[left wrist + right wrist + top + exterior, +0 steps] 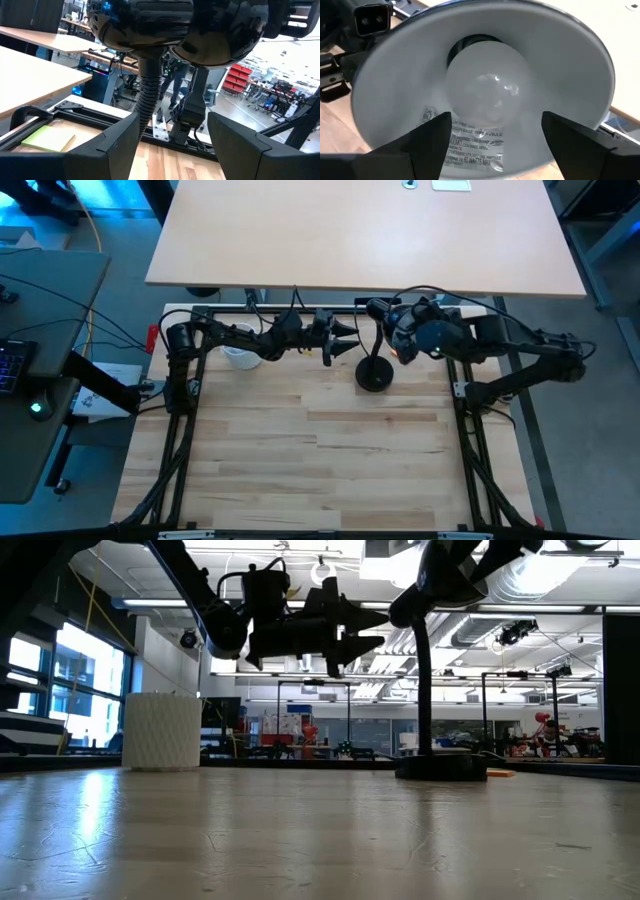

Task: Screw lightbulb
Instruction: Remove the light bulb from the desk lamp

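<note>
The bulb is seated inside the lamp shade. The right tool is spread just before it, nothing pinched. The left tool is spread beside the lamp.

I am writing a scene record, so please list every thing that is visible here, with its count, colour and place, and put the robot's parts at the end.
lightbulb: one, white frosted, sitting in the socket inside the lamp shade.
desk lamp: one, black with a white inner shade, round base at the far middle of the table, shade raised to the right of its stem.
cup: one, white and ribbed, far left part of the table, below the left arm.
table: one, light wood planks, inside a black frame.
desk: one, pale wood top, behind the table.
left gripper: one, dark, fingers open and empty, raised, pointing at the lamp stem.
right gripper: one, dark, fingers open on either side of the lightbulb, facing into the shade.
</note>
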